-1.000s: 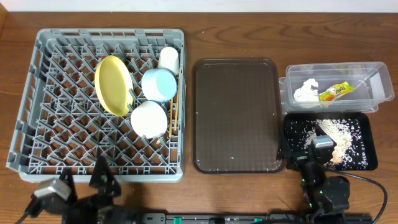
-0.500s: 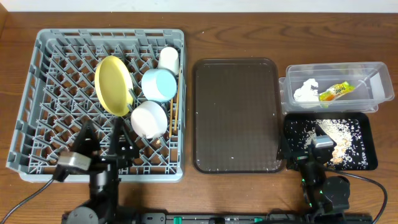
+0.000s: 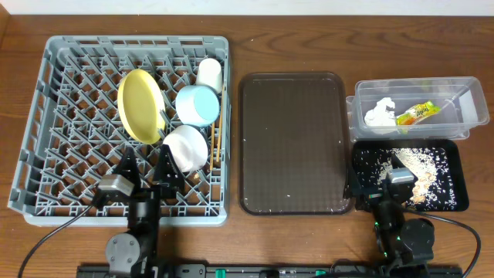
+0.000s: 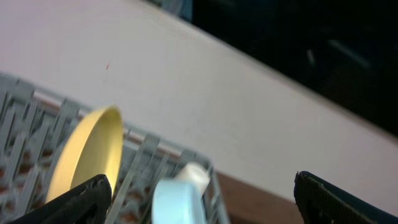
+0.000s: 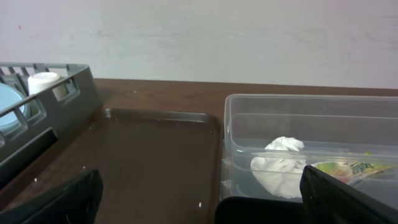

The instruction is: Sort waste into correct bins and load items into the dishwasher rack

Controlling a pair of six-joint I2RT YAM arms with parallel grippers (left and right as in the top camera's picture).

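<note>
The left gripper (image 3: 147, 161) hangs above the near edge of the dishwasher rack (image 3: 35, 123), which sits on the left of the desk. Its jaws are spread wide and hold nothing. The right gripper (image 5: 199, 200) sits at the near-left corner of the black tray (image 3: 461, 181), jaws likewise wide apart and empty. Rice scraps (image 3: 421, 162) lie scattered in this tray at the desk's near-right. The brown serving tray (image 3: 293, 139) occupies the desk's centre.

In the rack's right half:
- The white bowl (image 3: 185, 148) sits nearest.
- The chopsticks (image 3: 215, 139) lie along the right edge.
- The yellow plate (image 3: 139, 104) stands on edge.
- The light blue bowl (image 3: 197, 106) is beside the plate.
- The white cup (image 3: 209, 73) is nearest the far-right corner.

At the desk's far-right, the clear tub (image 3: 472, 108) contains the crumpled napkin (image 3: 380, 116) and the snack wrapper (image 3: 415, 114).
</note>
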